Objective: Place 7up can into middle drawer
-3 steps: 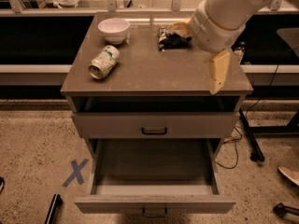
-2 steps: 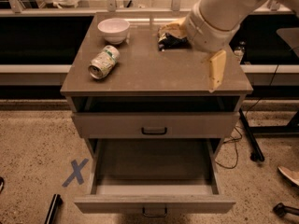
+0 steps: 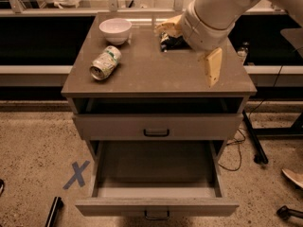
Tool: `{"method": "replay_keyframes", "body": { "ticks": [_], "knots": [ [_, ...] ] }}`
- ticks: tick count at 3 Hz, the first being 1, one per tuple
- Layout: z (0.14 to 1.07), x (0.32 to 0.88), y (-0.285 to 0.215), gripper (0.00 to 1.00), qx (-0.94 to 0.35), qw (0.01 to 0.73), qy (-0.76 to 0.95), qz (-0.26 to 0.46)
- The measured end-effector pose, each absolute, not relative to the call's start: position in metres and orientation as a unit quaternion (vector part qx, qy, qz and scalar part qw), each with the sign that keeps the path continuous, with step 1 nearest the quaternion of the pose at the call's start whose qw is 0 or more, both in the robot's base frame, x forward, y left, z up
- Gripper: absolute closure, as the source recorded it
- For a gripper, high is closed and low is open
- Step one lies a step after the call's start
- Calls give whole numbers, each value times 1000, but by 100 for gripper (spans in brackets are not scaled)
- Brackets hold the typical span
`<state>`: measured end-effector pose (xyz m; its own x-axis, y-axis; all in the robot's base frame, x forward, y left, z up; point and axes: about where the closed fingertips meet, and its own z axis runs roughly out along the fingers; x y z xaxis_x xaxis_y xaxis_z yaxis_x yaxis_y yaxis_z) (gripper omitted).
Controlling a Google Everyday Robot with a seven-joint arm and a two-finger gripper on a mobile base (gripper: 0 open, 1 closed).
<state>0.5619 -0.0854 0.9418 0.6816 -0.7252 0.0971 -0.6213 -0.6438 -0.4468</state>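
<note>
The pincer [image 3: 189, 46] has slid left since 1 second ago, and hangs released and empty over the top [image 3: 156, 77]. The can [image 3: 105, 63] lies on its side well to its left; I'd close across its body, not its ends. Below the pincer, the drawer [image 3: 156, 169] stands open and empty; the bowl [image 3: 115, 30] looks empty too.
</note>
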Motion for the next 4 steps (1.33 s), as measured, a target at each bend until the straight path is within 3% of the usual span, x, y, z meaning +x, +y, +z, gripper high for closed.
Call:
{"method": "replay_keyframes", "body": {
  "ticks": [3,4],
  "knots": [
    [924,662,-4,0,-950,105,251,-151],
    [908,674,38,0,-964,115,205,-125]
  ]
}}
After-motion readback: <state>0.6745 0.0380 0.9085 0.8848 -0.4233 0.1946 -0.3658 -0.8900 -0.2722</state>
